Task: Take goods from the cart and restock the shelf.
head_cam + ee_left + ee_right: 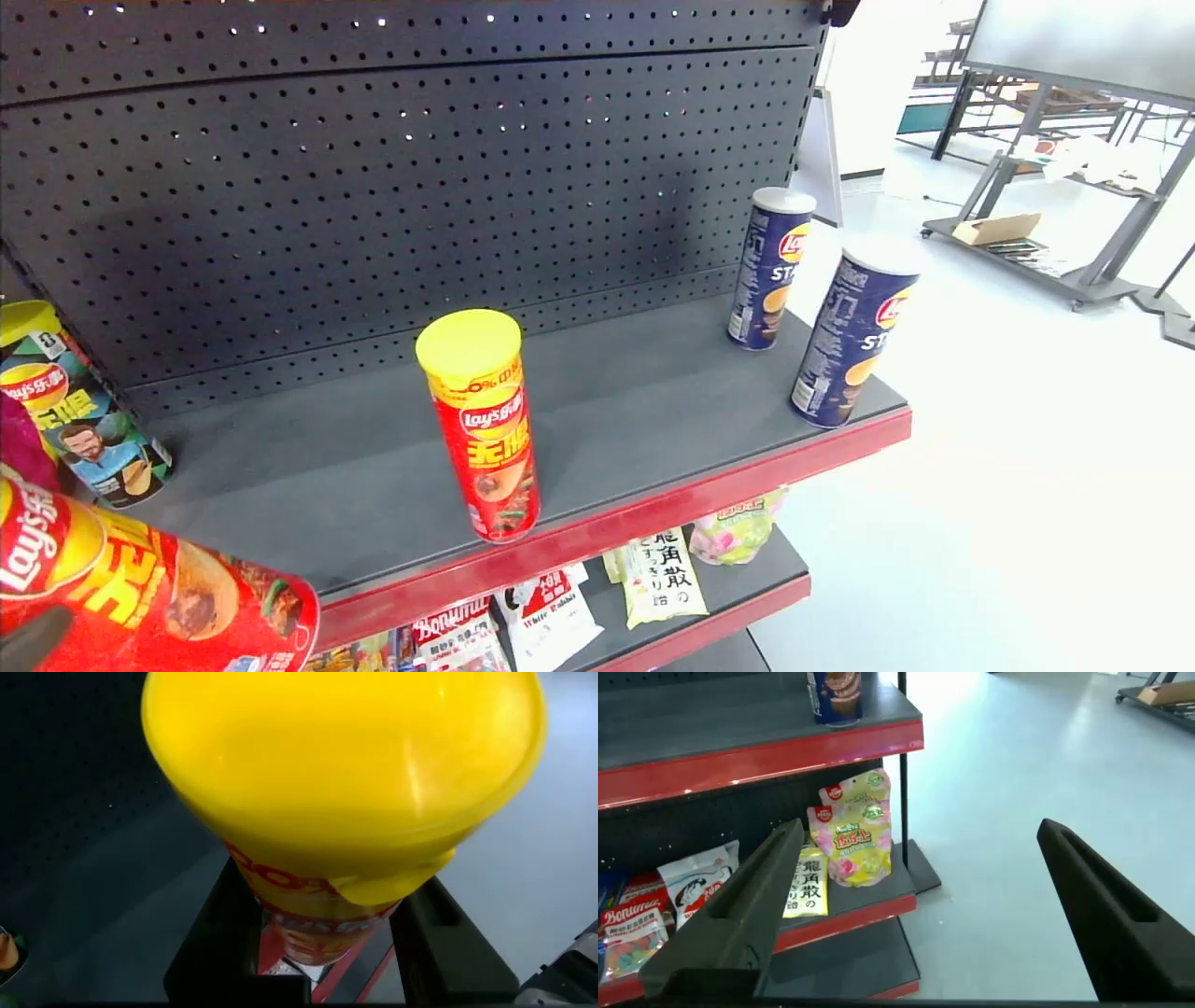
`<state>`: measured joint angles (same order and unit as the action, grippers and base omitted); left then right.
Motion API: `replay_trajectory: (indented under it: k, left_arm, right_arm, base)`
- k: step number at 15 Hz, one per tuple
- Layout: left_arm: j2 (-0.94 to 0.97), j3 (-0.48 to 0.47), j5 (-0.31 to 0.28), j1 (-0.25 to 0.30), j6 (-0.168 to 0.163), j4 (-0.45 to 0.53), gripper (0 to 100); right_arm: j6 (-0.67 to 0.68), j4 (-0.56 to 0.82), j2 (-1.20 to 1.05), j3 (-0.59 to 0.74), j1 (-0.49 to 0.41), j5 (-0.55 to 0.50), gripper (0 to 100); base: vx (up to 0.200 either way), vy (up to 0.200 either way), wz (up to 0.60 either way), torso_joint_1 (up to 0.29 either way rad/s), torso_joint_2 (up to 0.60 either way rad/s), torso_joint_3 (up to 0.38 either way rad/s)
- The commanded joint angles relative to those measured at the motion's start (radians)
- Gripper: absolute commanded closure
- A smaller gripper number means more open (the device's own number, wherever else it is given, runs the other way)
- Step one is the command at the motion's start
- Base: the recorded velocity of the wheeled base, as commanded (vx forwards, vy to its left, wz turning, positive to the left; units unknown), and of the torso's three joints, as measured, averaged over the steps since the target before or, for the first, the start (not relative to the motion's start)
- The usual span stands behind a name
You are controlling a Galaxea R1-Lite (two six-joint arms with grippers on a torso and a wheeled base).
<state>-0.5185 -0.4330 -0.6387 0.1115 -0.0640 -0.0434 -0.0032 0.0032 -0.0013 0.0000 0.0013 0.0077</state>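
left wrist view: left jaws clamp red chip can [308, 917] (yellow lid [346, 765]).

The upper shelf board [373, 467] is seen from above and in front by the head camera, which is tilted down toward the pegboard back [373, 187]. Open floor is taken in at the right.

The left wrist camera is set very close behind the red can [341, 812] and is aimed along its length, lid first, toward the shelf. The same can [140, 588] is caught in the head view's lower left corner.

The right wrist camera is held lower and is pointed past the right gripper [920, 831] at the lower shelf [859, 917].

The front blue can [854, 331] [836, 695] and the pale green bag [738, 532] [854, 826] are shared by the head and right wrist views.
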Motion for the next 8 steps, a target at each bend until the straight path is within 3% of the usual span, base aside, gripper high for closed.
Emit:
replay_trajectory:
  k: [1, 6, 8]
  left_arm:
    - [-0.121, -0.015, -0.013, 0.0, -0.002, -0.044, 100]
    - [-0.377, -0.087, 0.06, 0.002, -0.025, -0.173, 100]
    - [-0.528, -0.102, 0.053, -0.007, -0.077, -0.237, 100]
  right_arm:
    - [0.0, 0.0, 0.001, 0.0, 0.0, 0.0, 0]
    - [0.006, 0.0, 0.001, 0.0, 0.0, -0.002, 0]
    - [0.006, 0.0, 0.001, 0.0, 0.0, -0.002, 0]
  base:
    - [0.0, 0.0, 0.0, 0.0, 0.0, 0.0]
    - [0.0, 0.0, 0.0, 0.0, 0.0, 0.0]
    - [0.0, 0.0, 0.0, 0.0, 0.0, 0.0]
